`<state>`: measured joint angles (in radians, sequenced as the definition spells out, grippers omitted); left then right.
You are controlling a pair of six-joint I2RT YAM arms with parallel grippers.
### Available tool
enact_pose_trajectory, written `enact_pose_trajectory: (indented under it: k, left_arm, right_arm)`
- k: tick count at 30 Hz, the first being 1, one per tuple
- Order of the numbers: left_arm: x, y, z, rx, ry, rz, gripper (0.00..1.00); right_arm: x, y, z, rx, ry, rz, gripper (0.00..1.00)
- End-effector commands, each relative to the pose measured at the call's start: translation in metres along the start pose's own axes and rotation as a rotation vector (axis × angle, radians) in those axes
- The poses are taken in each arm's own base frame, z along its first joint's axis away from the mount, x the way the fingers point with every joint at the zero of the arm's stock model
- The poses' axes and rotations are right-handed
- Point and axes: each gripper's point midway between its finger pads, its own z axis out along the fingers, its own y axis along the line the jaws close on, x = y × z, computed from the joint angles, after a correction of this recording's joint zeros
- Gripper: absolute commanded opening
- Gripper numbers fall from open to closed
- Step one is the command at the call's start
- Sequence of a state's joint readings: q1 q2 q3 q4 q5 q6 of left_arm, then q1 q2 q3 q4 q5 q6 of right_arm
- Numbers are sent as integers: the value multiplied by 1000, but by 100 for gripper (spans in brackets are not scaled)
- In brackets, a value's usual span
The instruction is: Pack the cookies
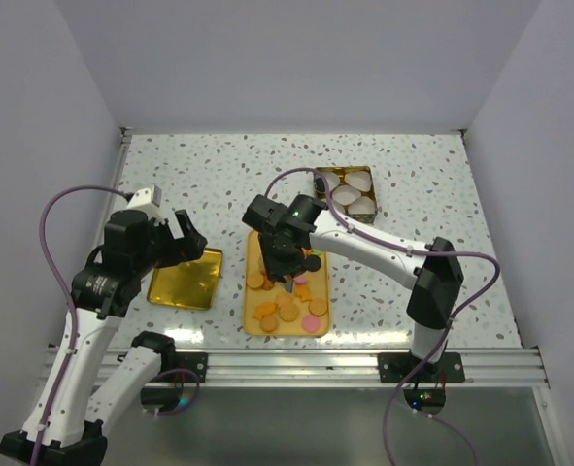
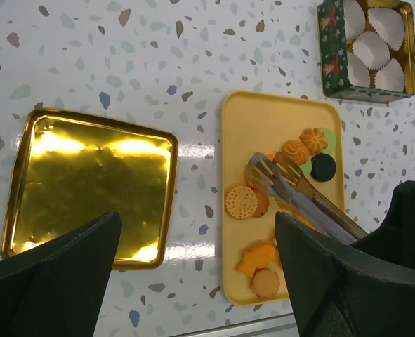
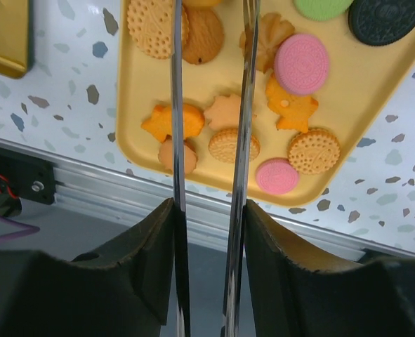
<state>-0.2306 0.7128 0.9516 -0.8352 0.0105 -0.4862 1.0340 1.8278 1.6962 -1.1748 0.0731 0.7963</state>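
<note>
I judge nothing packed yet: the cookies (image 3: 302, 63) lie on the yellow tray (image 2: 263, 119), and the tin (image 2: 330, 49) at upper right holds empty cups (image 2: 372, 49). Right jaws clamp the tongs (image 2: 298, 193); left jaws apart.

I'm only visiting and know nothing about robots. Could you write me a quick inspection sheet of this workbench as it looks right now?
Surface: speckled white table.
Job's things: cookies of mixed colours lying on a yellow tray; green tin holding white paper cups at the far side; gold tray left of the yellow one.
Clutter: nothing seen.
Grippers: left gripper open, above the gold tray; right gripper shut on metal tongs, their tips over the cookies.
Cables: purple cables loop off both arms.
Surroundings: plain white walls; metal rail along the near edge.
</note>
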Motion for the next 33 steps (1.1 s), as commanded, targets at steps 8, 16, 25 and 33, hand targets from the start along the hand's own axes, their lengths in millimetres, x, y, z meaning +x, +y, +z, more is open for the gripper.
enact_pose_trajectory:
  k: [8,16,25,33]
  left_arm:
    - [-12,0,-11,-14,-35,37,96]
    - [-19,-5,-10,-7,-38,51,96]
    - [-23,-8,0,-14,-20,69,96]
    - [-26,-10,10,-24,-11,82,97]
  right_arm:
    - [-62,-7,-52,37,-197,19,43]
    - [-111,-62,-81,64,-284,116,44]
    - [-154,-141,-93,134,-328,232,45]
    - [-165,-162,-66,138,-282,259,44]
